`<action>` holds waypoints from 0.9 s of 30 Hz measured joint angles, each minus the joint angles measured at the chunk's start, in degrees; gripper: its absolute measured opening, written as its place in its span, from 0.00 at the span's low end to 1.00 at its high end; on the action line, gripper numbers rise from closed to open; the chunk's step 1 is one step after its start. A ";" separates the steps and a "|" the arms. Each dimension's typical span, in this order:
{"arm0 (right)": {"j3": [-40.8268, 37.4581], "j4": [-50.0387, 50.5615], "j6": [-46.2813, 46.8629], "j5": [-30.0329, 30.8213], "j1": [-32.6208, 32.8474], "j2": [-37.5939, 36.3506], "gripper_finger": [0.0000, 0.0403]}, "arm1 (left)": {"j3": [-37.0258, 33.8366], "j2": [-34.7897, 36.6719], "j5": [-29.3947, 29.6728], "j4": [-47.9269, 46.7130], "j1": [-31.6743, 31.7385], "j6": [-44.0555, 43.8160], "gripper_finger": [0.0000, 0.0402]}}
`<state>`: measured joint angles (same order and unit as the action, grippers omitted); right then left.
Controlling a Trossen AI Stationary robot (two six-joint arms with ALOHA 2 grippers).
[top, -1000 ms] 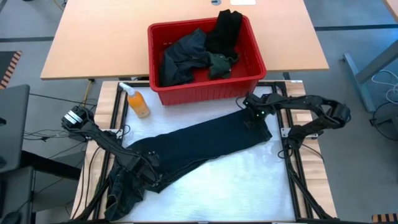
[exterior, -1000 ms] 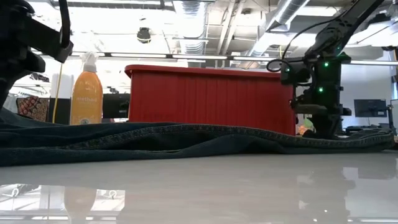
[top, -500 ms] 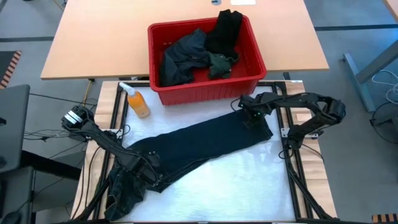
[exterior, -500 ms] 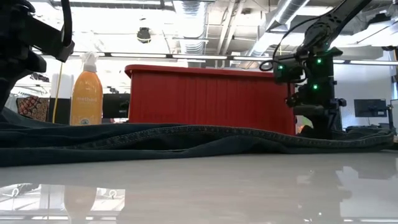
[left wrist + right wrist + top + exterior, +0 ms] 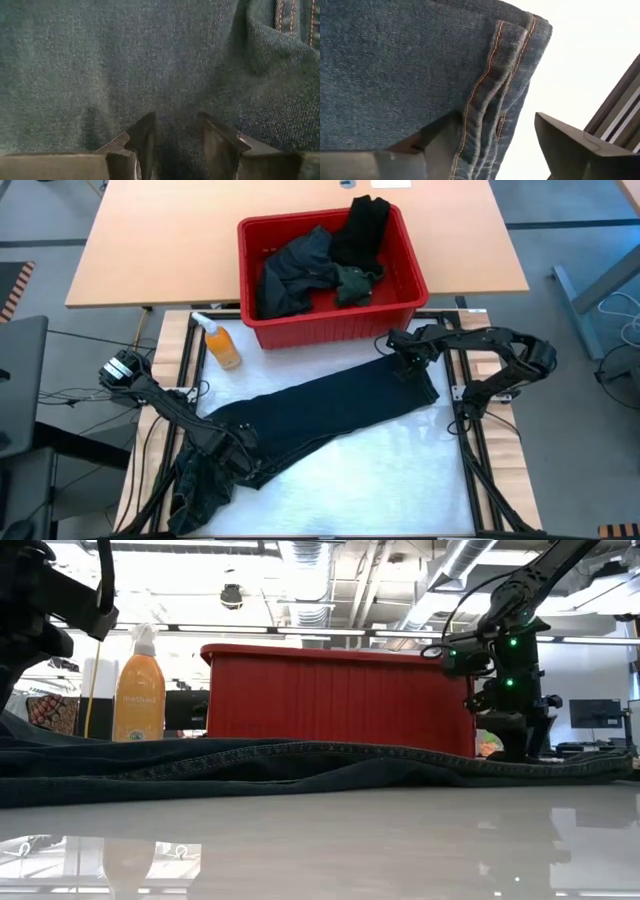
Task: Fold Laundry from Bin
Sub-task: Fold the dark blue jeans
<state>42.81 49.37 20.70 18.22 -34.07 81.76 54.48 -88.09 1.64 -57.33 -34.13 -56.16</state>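
left gripper (image 5: pixel 228 450) at worktop's front-left corner, part open over the jeans (image 5: pixel 320 415) | jeans stretched flat diagonally across worktop for folding | right gripper (image 5: pixel 400 362) at hem near back-right corner, fingers spread, nothing gripped | bin (image 5: pixel 330 323) with remaining laundry (image 5: pixel 300 265) behind back edge

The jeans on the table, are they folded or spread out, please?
Spread out: the jeans lie flat in one long diagonal strip across the table, though with one leg on the other.

A lab: exposed ceiling ducts (image 5: pixel 300 565), monitors (image 5: pixel 596 714), and metal-framed table (image 5: pixel 470 440).
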 joint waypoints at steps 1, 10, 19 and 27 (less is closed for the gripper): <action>0.00 -0.03 -0.20 0.00 -0.28 0.00 0.75 | 0.00 0.00 -0.22 -0.04 0.00 0.00 0.34; -3.37 -7.00 -4.76 -3.25 -7.81 -0.29 0.80 | 0.00 0.00 -0.50 -0.10 -0.02 -0.70 0.34; -8.07 -18.49 -5.78 -9.91 -9.37 -0.27 0.78 | 0.00 0.00 -1.39 -0.13 0.79 0.89 0.34; -10.59 -22.24 -4.69 -17.04 -13.86 -0.54 0.72 | 0.00 0.00 -2.38 -0.10 0.21 -0.77 0.34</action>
<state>32.21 27.13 16.01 1.18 -47.93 81.21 54.48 -88.09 -0.73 -57.43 -33.92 -56.93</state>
